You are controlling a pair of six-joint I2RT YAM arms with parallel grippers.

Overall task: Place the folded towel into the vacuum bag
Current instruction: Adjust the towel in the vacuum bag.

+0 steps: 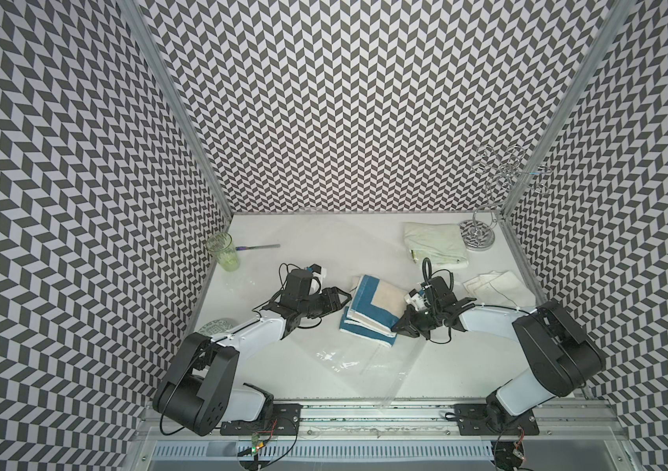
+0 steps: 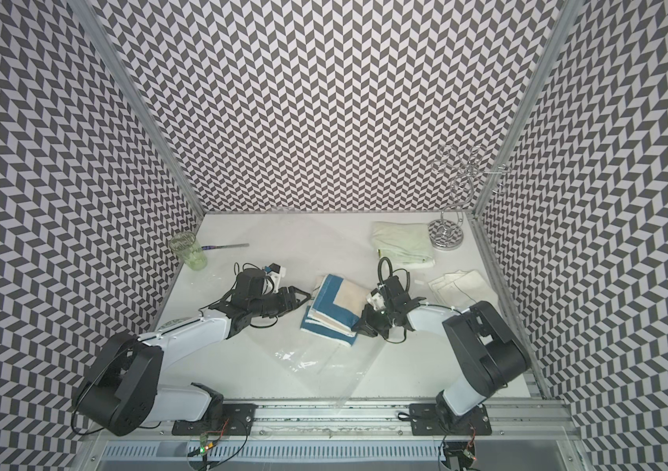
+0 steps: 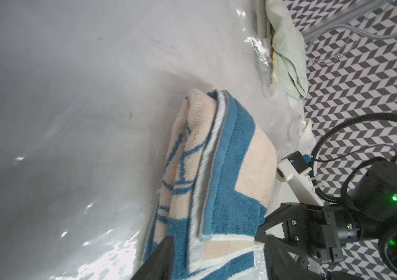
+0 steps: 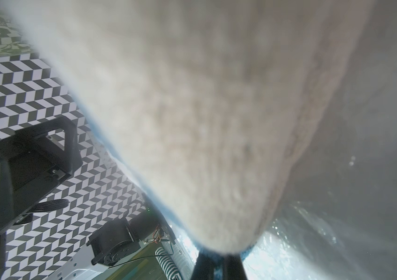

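The folded towel [image 1: 371,308] [image 2: 334,310], blue and beige, lies mid-table on the clear glossy vacuum bag [image 1: 369,367] [image 2: 324,367]. I cannot tell whether any of it is inside the bag. My left gripper [image 1: 343,299] [image 2: 303,299] [image 3: 219,257] is open, above and just left of the towel's left edge [image 3: 216,194]. A sliver of plastic shows beside one finger [image 3: 279,261]. My right gripper [image 1: 399,324] [image 2: 360,326] [image 4: 219,266] is shut on the towel's right corner. The towel [image 4: 192,121] fills that wrist view, blurred.
A green glass [image 1: 224,253] and a thin metal utensil [image 1: 260,246] sit back left. At the back right are a pale green cloth [image 1: 434,244], a wire stand [image 1: 479,234] and a white cloth [image 1: 495,285]. The bag's edge [image 1: 389,391] reaches the front rail.
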